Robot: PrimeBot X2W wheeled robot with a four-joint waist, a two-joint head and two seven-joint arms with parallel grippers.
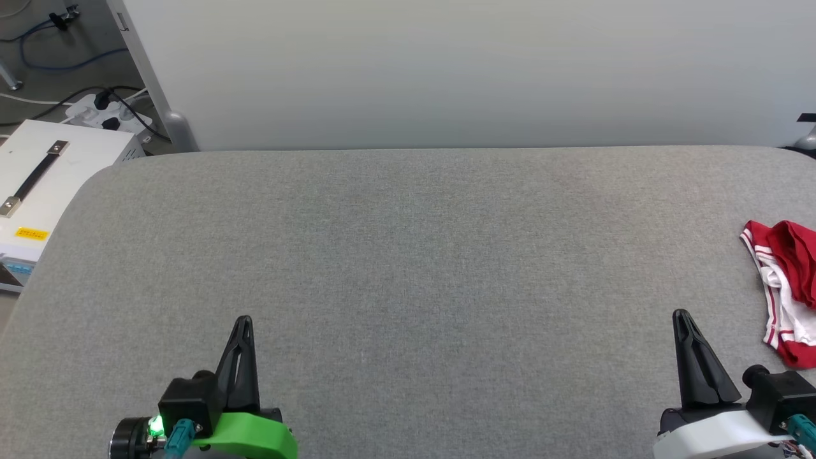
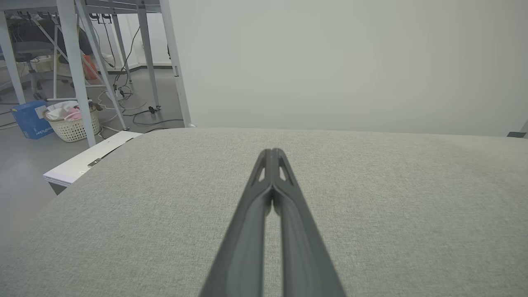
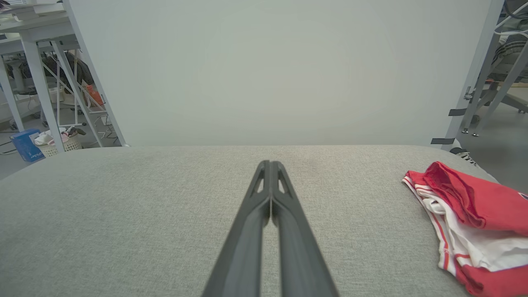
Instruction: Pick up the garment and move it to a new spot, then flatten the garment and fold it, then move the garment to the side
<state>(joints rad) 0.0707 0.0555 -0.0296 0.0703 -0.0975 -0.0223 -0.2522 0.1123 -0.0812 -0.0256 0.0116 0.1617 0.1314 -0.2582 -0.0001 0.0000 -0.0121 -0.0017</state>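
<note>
One grey table here, and on it just one garment, at the table's right edge. Two grippers over its near edge: left gripper, right gripper. Off the table's left side: one white case, one basket, one blue box.

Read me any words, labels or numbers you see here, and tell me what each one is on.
Yellow label on the white case: too small to read.
Blue box: its print is too blurred to read.
The garment: no lettering shows on its visible folds.
</note>
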